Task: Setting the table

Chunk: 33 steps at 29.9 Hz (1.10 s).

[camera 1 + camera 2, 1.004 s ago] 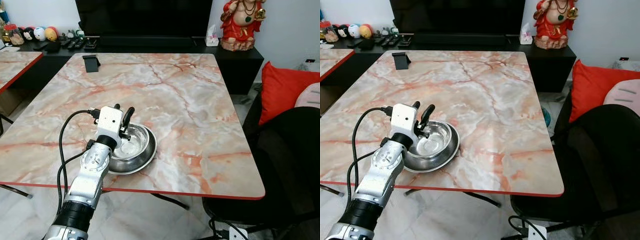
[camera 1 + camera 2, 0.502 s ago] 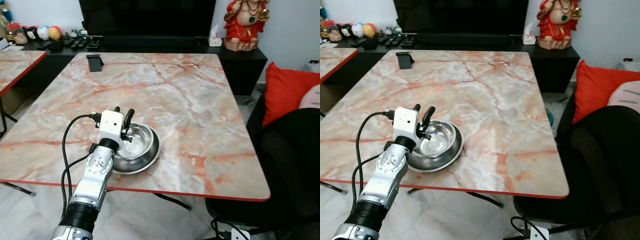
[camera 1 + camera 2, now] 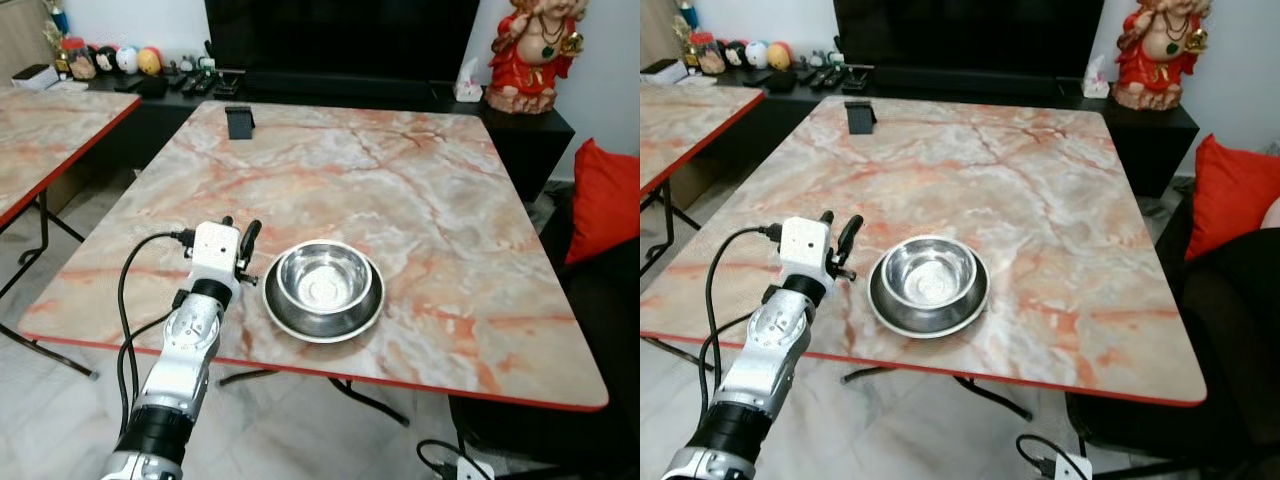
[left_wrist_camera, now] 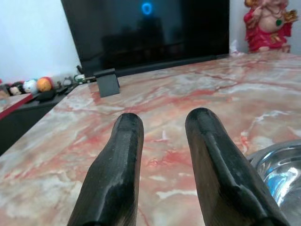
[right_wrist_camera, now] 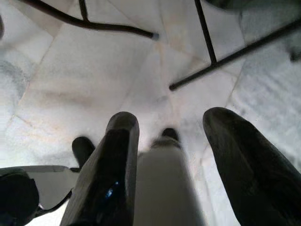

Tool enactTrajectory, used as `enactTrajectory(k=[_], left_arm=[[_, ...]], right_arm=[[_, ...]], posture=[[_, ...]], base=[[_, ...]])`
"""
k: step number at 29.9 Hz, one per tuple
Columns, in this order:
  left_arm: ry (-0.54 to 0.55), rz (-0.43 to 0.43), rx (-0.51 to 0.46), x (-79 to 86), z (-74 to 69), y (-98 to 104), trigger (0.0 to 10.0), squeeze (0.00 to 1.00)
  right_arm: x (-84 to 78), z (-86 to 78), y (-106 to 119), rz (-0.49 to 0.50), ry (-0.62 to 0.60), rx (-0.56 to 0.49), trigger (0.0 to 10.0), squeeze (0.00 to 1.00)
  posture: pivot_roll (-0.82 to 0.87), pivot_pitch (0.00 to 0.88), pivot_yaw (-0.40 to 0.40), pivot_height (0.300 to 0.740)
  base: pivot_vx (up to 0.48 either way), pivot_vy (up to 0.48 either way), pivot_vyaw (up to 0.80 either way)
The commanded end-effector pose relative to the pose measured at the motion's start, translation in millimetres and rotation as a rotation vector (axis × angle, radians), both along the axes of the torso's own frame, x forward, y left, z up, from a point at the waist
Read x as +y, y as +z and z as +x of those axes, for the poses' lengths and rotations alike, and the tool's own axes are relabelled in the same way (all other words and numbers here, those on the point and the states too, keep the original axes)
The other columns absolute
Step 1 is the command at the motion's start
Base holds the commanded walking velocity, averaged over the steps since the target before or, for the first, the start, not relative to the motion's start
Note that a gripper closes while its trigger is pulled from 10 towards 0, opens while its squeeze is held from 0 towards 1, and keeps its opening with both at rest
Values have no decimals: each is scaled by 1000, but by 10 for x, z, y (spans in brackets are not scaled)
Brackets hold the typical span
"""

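The left gripper [image 3: 238,236] has let go of the steel bowl [image 3: 323,288] and moved just beside it, fingers spread and empty. The round bowl sits mouth-up near the worktop's [image 3: 400,190] front edge.

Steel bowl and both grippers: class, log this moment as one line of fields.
task: setting table | steel bowl: upright on marble table, near front edge | left gripper: open, beside bowl, apart | right gripper: open, idle over floor

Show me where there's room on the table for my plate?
Lots of room. The marble table is bare between the steel bowl and the small black stand at the far edge, and all along the bowl's right. It is crowded only near the front-left, where the left gripper sits beside the bowl.
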<state>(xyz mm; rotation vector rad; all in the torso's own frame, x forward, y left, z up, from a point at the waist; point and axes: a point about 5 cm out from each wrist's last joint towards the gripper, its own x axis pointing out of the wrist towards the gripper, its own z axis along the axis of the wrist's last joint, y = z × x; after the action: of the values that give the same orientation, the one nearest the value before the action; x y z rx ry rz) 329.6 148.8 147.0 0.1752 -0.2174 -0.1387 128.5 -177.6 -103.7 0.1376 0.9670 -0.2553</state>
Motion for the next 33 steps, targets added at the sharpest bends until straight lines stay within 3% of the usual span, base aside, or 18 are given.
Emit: enactTrajectory(k=[1, 20, 33], left_arm=[[-15, -4, -22, -50, 16, 44, 10000, 0], [9, -26, -53, -56, 54, 177, 10000, 0], [41, -40, -57, -25, 3, 185, 10000, 0]], right_arm=[[-44, -61, -17, -3, -13, 21, 10000, 0], [-75, 0, 9, -9, -21, -7, 10000, 0], [-103, 5, 13, -16, 1, -6, 10000, 0]], posture=[[63, 0, 4, 731], [72, 0, 2, 731], [84, 0, -14, 731]], base=[[0, 364, 0], [0, 367, 0], [0, 367, 0]])
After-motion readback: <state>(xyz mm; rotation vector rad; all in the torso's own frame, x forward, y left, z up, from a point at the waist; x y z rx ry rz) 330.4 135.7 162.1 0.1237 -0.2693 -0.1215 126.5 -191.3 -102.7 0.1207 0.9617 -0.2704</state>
